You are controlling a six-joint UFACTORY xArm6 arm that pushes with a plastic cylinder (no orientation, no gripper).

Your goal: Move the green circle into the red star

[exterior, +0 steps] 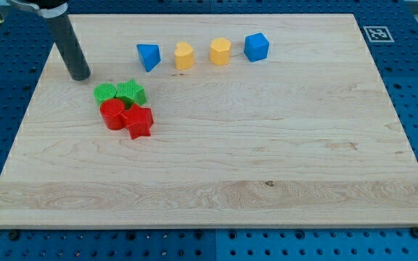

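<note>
The green circle (pixel 105 92) lies at the view's left, touching a green star (pixel 131 92) on its right. Just below it sits a red circle (pixel 112 114), and the red star (pixel 138 121) lies right of that, below the green star. The four form one tight cluster. The green circle does not seem to touch the red star. My tip (pixel 80 75) is the lower end of a dark rod coming from the view's top left. It stands a short way up and left of the green circle, apart from it.
A row of blocks lies near the view's top: a blue triangle (pixel 148 56), a yellow block (pixel 184 56), a second yellow block (pixel 220 51) and a blue cube (pixel 256 46). The wooden board (pixel 267 159) rests on a blue perforated table.
</note>
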